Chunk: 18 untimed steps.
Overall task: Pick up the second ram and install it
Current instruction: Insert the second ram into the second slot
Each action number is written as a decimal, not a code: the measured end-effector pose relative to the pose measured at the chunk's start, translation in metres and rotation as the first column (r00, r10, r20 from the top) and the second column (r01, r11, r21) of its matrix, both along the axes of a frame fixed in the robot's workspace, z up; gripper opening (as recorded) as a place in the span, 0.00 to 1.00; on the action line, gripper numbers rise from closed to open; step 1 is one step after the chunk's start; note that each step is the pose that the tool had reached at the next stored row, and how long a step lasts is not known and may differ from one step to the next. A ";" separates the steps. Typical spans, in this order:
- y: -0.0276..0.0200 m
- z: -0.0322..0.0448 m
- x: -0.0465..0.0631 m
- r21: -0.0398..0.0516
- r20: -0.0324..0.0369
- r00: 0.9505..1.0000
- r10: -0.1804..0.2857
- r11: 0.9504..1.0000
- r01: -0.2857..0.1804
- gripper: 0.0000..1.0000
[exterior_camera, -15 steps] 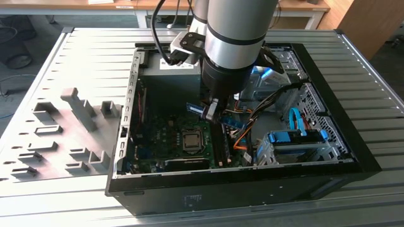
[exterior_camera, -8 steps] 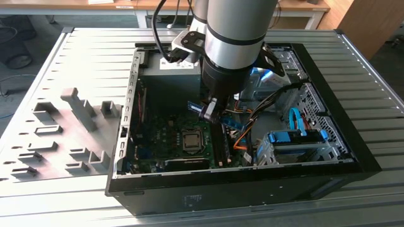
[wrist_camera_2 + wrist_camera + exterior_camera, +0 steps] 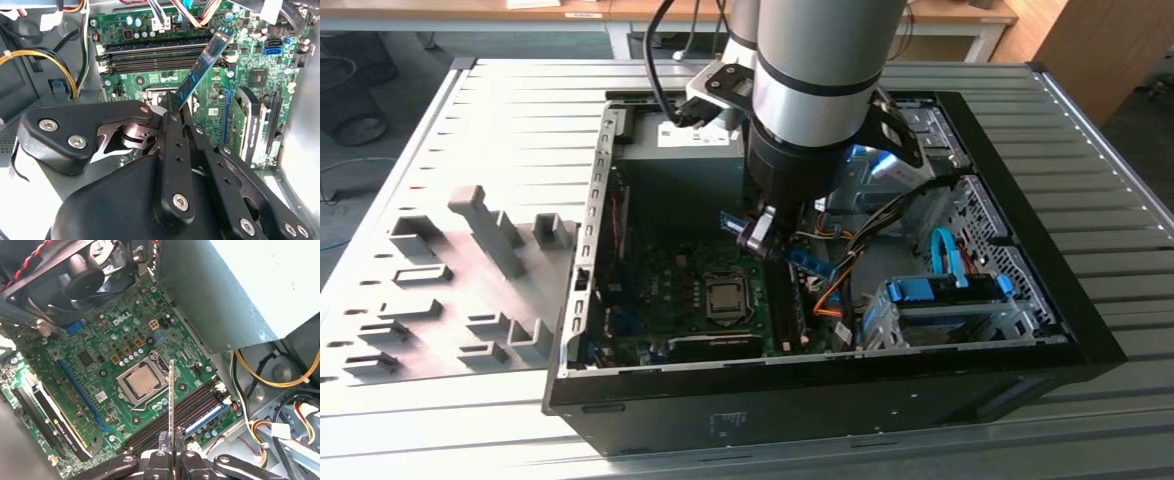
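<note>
My gripper (image 3: 173, 116) is shut on the second ram (image 3: 201, 67), a long thin blue-faced stick held near its middle. The stick slants out from the fingers, over the motherboard's memory slots (image 3: 155, 56). In the first wrist view the second ram (image 3: 171, 405) shows edge-on, rising from the gripper (image 3: 172, 452) above the slots (image 3: 180, 415) beside the CPU socket (image 3: 145, 381). In the exterior view the gripper (image 3: 765, 238) hangs inside the open computer case (image 3: 1067, 330), with the second ram (image 3: 807, 259) sticking out on both sides of the fingers. The stick is in the air, above the slots and not seated.
A fan (image 3: 82, 270), the grey power supply (image 3: 240, 285) and yellow cables (image 3: 270, 377) crowd the slots. An expansion card (image 3: 47, 415) lies along the board. A drive cage with blue parts (image 3: 947, 295) fills one case corner. Grey fixture blocks (image 3: 467, 270) stand on the table.
</note>
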<state>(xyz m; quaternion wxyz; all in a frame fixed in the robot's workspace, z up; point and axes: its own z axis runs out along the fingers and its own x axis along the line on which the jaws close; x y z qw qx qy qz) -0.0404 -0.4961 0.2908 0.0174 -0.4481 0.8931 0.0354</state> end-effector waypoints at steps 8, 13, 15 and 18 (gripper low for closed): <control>0.0000 -0.0003 0.000 0.000 0.000 0.998 -0.068 0.998 0.068 0.14; 0.0000 -0.0005 0.000 -0.001 0.000 0.994 -0.110 0.994 0.110 0.14; 0.0000 -0.0006 0.000 -0.001 0.000 0.992 -0.127 0.992 0.127 0.14; 0.0000 -0.0007 0.000 -0.001 0.000 0.988 -0.152 0.988 0.152 0.14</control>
